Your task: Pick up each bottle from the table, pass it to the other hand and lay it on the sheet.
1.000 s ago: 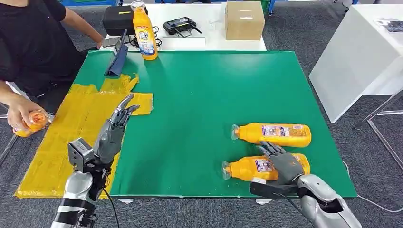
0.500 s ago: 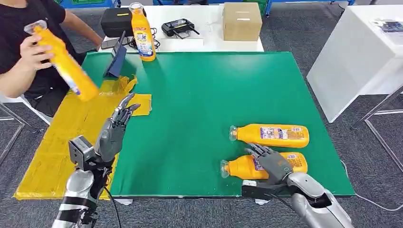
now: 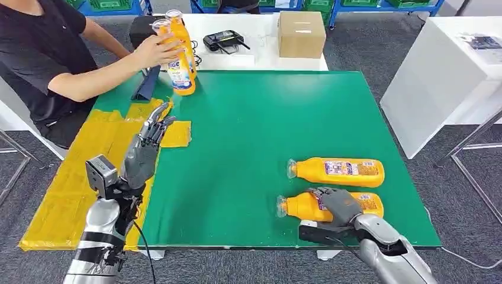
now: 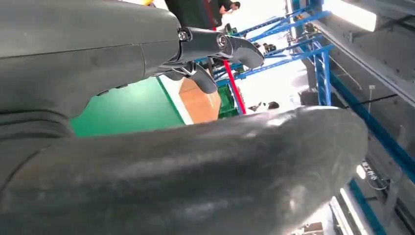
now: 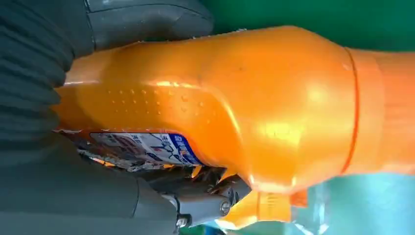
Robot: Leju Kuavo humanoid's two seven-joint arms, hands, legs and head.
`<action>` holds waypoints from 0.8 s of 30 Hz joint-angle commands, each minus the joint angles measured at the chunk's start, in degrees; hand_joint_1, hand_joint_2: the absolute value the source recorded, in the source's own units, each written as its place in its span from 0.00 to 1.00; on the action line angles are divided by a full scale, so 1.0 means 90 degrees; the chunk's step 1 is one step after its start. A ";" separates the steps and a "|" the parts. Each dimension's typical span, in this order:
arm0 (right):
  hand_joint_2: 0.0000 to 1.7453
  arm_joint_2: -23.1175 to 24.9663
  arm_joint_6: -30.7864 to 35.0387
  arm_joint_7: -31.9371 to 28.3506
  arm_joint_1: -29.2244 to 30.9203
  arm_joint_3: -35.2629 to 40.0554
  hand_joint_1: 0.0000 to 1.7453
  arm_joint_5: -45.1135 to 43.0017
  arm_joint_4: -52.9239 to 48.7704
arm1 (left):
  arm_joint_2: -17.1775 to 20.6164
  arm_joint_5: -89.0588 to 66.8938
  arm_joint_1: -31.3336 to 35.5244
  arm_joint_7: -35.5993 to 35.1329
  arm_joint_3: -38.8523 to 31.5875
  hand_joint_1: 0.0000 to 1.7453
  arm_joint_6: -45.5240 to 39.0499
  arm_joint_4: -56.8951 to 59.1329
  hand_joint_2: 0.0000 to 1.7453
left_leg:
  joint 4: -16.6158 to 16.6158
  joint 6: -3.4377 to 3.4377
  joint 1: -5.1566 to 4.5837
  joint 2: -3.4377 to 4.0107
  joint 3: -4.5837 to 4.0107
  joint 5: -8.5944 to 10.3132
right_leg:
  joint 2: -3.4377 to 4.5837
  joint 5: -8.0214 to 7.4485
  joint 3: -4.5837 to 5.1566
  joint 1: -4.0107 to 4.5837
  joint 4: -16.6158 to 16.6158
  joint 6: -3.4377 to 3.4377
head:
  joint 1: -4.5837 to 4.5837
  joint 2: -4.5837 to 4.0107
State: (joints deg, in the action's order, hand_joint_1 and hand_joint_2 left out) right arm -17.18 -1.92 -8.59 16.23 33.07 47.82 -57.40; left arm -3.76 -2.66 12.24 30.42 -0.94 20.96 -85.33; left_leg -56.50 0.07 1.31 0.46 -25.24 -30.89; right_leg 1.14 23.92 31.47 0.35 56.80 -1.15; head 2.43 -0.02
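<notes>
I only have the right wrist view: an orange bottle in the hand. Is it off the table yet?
Observer: It doesn't look so. In the head view the right hand grips the near bottle, which lies on the green mat.
Operator: Any other bottle close by?
Observer: One, the far bottle, lying just beyond it, not touching.
Operator: And the left hand?
Observer: The left hand is raised, fingers apart, holding nothing, at the edge of the yellow sheet.
</notes>
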 commanded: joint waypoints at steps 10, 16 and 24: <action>1.00 0.2729 -0.0357 -0.0885 -0.1121 -0.2408 1.00 -0.3098 -0.2976 | -0.0592 0.1201 -0.0530 -0.0804 0.0209 0.00 0.0396 -0.0389 0.00 | -0.0003 0.0009 0.0002 0.0026 -0.0076 -0.0018 | 0.0024 -0.0001 0.0085 -0.0008 -0.0008 -0.0001 | -0.0002 0.0000; 1.00 0.3030 -0.0441 -0.0849 -0.1336 -0.1151 1.00 -0.3372 -0.4015 | -0.0804 0.1528 -0.1120 -0.0898 0.0550 0.00 0.0244 -0.1095 1.00 | 0.0003 0.0010 0.0000 0.0015 -0.0137 -0.0012 | 0.0016 0.0004 0.0148 -0.0013 0.0009 -0.0005 | 0.0002 0.0000; 1.00 0.2969 -0.0255 -0.0904 -0.1395 -0.0162 1.00 -0.2966 -0.3659 | -0.0930 0.1228 -0.1482 -0.0599 0.0851 0.00 0.0139 -0.1577 1.00 | 0.0013 0.0010 0.0005 0.0005 -0.0153 -0.0010 | 0.0005 0.0007 0.0165 -0.0008 -0.0001 -0.0007 | 0.0000 0.0000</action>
State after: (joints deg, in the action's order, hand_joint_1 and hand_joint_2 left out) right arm 9.42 -5.38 -16.83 3.26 23.46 19.80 -90.45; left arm -10.93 9.61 0.89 24.57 3.52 22.80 -95.71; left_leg -56.49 0.27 1.42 0.50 -26.80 -30.94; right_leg 1.23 23.95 33.09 0.33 56.85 -1.15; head 2.43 -0.02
